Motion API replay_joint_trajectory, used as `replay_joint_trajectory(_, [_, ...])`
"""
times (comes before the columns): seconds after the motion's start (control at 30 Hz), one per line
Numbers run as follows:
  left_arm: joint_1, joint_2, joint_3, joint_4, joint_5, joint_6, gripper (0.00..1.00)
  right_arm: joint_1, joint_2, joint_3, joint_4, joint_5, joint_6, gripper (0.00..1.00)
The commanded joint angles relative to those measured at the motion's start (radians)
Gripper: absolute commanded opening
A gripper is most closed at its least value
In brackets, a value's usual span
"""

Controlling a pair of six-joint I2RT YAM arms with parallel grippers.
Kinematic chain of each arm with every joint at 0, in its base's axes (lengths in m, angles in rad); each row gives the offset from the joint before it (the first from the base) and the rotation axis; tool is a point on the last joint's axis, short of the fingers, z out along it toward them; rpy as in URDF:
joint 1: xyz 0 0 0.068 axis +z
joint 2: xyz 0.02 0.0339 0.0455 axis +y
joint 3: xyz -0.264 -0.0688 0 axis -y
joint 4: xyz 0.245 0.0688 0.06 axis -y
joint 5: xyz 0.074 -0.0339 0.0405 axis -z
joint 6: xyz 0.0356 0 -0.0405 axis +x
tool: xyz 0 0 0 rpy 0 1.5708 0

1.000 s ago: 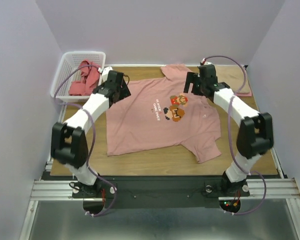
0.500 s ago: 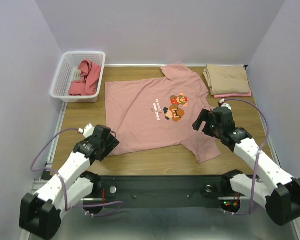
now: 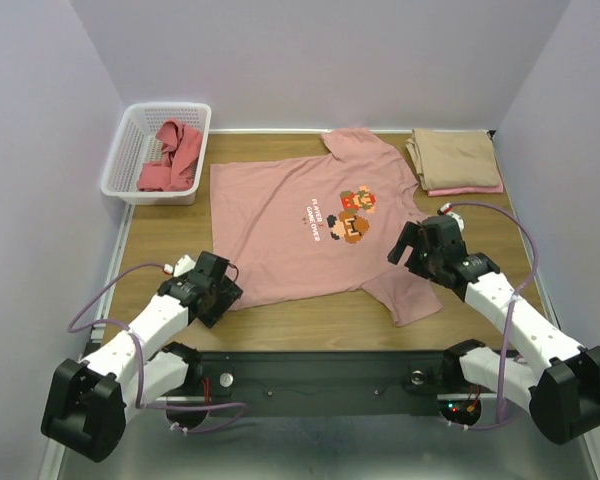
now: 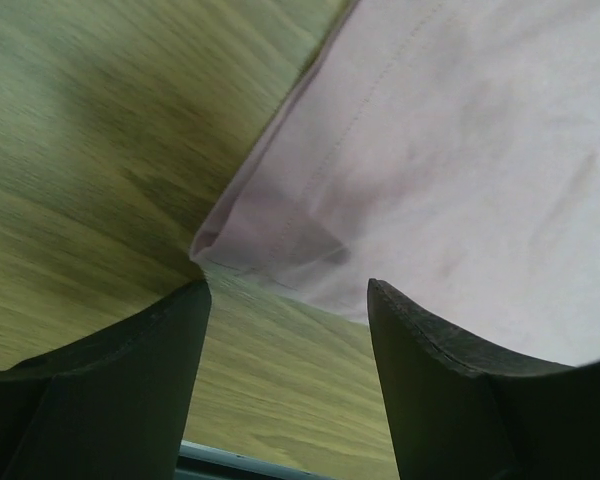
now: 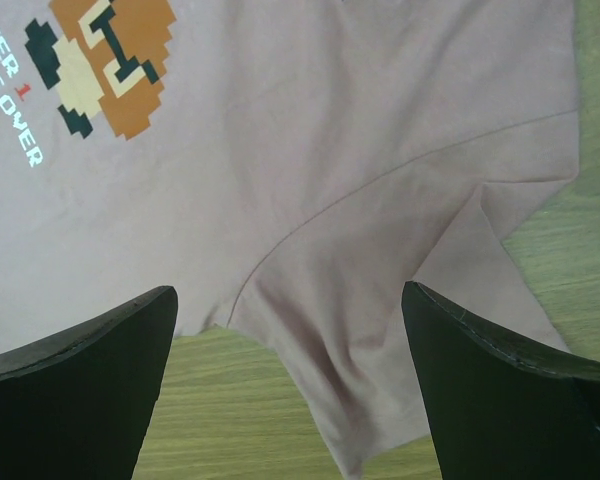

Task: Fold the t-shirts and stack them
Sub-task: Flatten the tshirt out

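Left jaws parted, hem corner (image 4: 270, 230) of pixel-game t-shirt (image 3: 310, 230) just ahead between them; right jaws released above its sleeve (image 5: 380, 330). Left looks nearer.

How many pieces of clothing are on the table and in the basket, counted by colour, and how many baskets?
Pink shirts: 2, the printed shirt spread flat and a pink edge under the tan one.
Tan shirts: 1, the folded tan shirt.
Red clothes: 1, the crumpled red heap; it may hide more.
Baskets: 1, the white basket.
Total: 5.
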State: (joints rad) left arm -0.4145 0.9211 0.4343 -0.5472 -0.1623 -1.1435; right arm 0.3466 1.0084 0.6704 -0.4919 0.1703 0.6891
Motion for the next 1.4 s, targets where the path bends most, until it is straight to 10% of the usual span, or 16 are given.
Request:
replay_joint_trajectory(0.0, [-0.023, 0.012, 0.047, -0.014, -0.014, -0.03, 0.74, -0.001, 0.009, 0.044, -0.004, 0.032, 0.01, 1.0])
replay_joint_trajectory(0.47, [-0.029, 0.191, 0.087, -0.026, -0.088, -0.078, 0.38, -0.003, 0.004, 0.044, -0.016, 0.069, 0.018, 1.0])
replay_joint_trajectory(0.67, [-0.029, 0.176, 0.081, -0.017, -0.097, -0.073, 0.0, -0.003, 0.009, 0.04, -0.036, 0.048, 0.036, 1.0])
replay_joint_trajectory(1.03, [0.009, 0.142, 0.095, -0.014, -0.175, -0.039, 0.0, -0.003, -0.142, -0.04, -0.373, 0.109, 0.243, 1.0])
replay_joint_trajectory(1.37, [0.011, 0.035, 0.05, 0.016, -0.122, -0.009, 0.0, -0.003, -0.116, -0.152, -0.341, 0.183, 0.457, 0.94])
